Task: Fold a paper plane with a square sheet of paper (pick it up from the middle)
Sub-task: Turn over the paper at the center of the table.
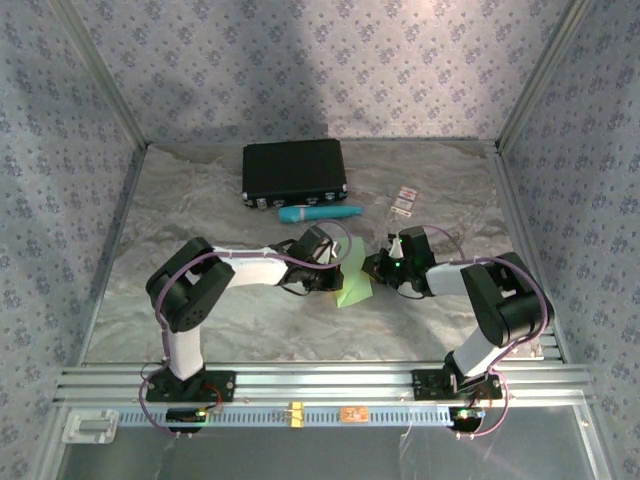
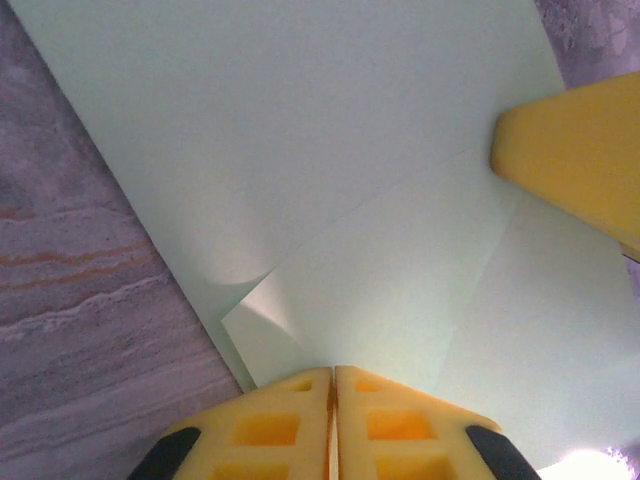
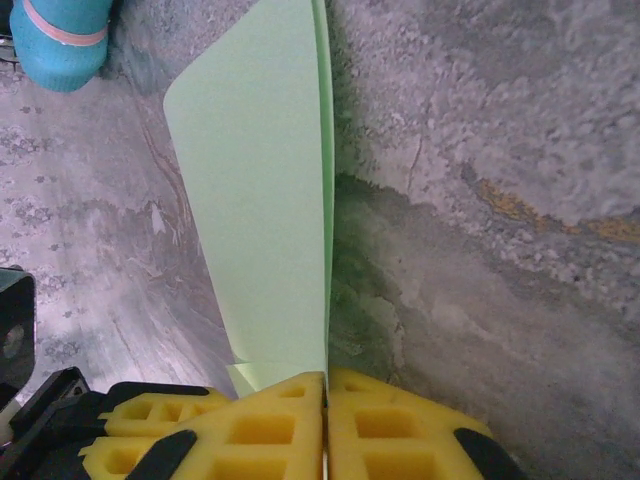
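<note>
Yellow fingers [image 2: 270, 430] of the left gripper [image 2: 332, 385] are closed and pressing down on the square sheet of paper [image 2: 300, 150], which fans out ahead of them. The right gripper [image 3: 326, 390] is clamped on its folded edge, paper sticking straight out front, teal tube [image 3: 60, 40] further ahead-left.

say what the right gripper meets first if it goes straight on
The green paper the right gripper pinches; past that, probably the table, though depth is unclear. The teal tube lies off left.
</note>
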Motion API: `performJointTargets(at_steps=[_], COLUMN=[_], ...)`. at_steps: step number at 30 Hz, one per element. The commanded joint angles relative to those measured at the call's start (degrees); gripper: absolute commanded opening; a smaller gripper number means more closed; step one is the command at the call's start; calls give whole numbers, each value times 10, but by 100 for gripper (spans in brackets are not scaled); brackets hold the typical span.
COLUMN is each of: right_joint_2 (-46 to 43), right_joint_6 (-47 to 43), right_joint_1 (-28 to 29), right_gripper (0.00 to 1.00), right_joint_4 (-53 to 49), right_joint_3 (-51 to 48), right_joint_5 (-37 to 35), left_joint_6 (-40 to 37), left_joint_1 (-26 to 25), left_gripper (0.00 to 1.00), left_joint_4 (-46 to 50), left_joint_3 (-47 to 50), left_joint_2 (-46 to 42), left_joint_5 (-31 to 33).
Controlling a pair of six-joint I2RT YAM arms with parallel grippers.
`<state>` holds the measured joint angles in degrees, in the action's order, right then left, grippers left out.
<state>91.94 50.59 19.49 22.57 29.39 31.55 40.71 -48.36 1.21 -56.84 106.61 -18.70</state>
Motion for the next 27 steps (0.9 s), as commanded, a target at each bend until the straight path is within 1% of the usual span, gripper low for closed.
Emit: performJointTargets(at_steps=[1,5,7,9,12,14,17,19,21,23,27], right_joint_2=[-1,-30,-61,-97,-160,-199,-245,-263,-273,-278,-273], right_joint_6=[-18,-43,-69,-103,-152,-205,-253,-277,-294,-283,-305], right_joint_1=[-4,-8,-10,-9,-4,10,37,59,82,105,141], right_gripper=[6,5,5,5,5,5,5,5,5,5,5], right_joint_4=[11,-15,-62,-122,-220,-319,-435,-494,-539,-566,-615], right_joint_3=[-9,-11,-5,6,28,61,100,129,153,175,199], right_joint_5=[15,14,0,-20,-61,-114,-202,-271,-333,-396,-498], left_joint_6=[9,18,24,28,36,43,47,47,48,48,66], left_joint_1=[1,-1,-1,0,0,0,0,1,2,4,11], left_gripper=[14,29,37,40,42,44,50,51,54,56,59], left_joint_4=[20,20,23,30,45,50,56,67,80,81,86], left_joint_3=[3,11,20,29,44,58,78,86,94,108,131], left_joint_2=[-12,-51,-80,-106,-142,-167,-200,-219,-236,-256,-288], left_joint_5=[-3,20,47,79,125,157,196,220,239,256,288])
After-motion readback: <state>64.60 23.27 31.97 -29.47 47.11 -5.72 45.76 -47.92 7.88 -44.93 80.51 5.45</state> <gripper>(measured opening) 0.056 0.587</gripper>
